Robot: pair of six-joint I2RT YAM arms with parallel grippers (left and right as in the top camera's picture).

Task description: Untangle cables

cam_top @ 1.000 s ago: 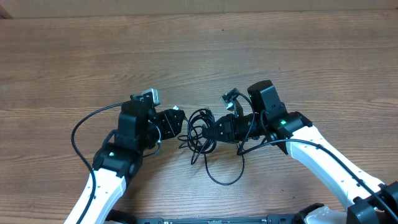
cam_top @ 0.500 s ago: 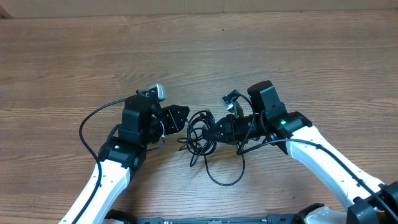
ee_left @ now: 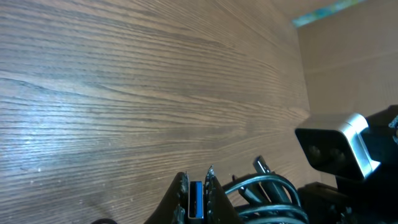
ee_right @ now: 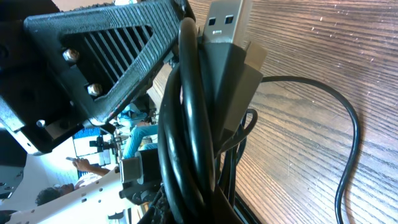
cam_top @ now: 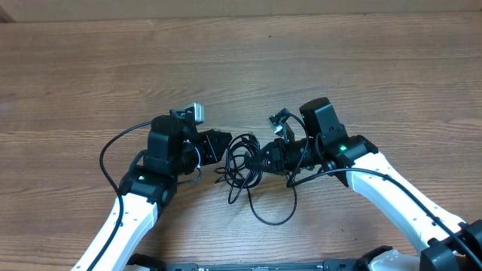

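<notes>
Slack from the cables [ee_right: 186, 130] lies nearest us, one thin black loop trailing over the table [cam_top: 339, 68] toward the near edge, just right of the middle. Beyond it both white arms reach inward, the left arm [cam_top: 124, 222] from the near left and the right arm [cam_top: 392, 188] from the near right.

The right gripper [cam_top: 257, 159] points left and is clamped on the main knot of cables. In its wrist view we see several black strands bunched against a ribbed black finger [ee_right: 106, 56], and a grey flat plug [ee_right: 227, 28] with a metal tip sticks out of the bunch. The knot is over the middle of the table, between the two grippers, held up clear of the wood.

The left gripper [ee_left: 196, 183] sits just left of the knot, pointing right at it. Its fingers [ee_left: 179, 199] stand very narrow, with a thin blue strip [ee_left: 196, 202] between them; we cannot tell what the strip is or whether it is pinched. Just past them we see coils of cable and a silver camera housing [ee_left: 336, 148]. Farther off, the wooden table runs on to its far edge.
</notes>
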